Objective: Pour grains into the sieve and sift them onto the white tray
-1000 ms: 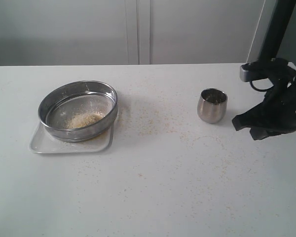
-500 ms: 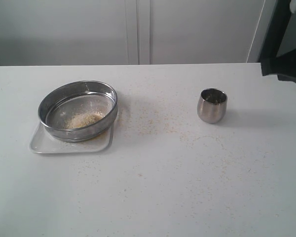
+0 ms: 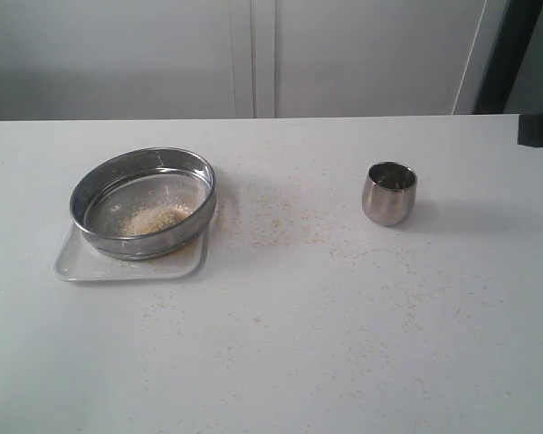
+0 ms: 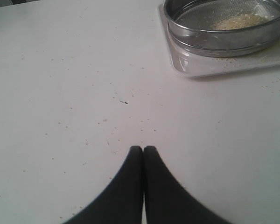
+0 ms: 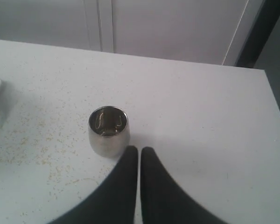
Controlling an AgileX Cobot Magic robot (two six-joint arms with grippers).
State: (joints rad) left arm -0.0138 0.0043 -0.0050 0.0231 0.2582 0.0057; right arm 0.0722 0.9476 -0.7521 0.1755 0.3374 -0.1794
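We see the sieve (image 3: 144, 202) sitting on the white tray (image 3: 81, 264) toward the left edge of the bench (image 3: 281, 353), a small heap of grains (image 3: 154, 219) lying on its mesh; loose grains speckle the bench surface between the tray and a small steel cup (image 3: 388, 193), which stands upright and alone nearer the right edge; our left gripper (image 4: 143, 150) has its fingers pressed together, holding nothing, above bare bench near the tray; our right gripper (image 5: 139, 151) also has its fingers together and empty, its tips close by the cup in the wrist view.
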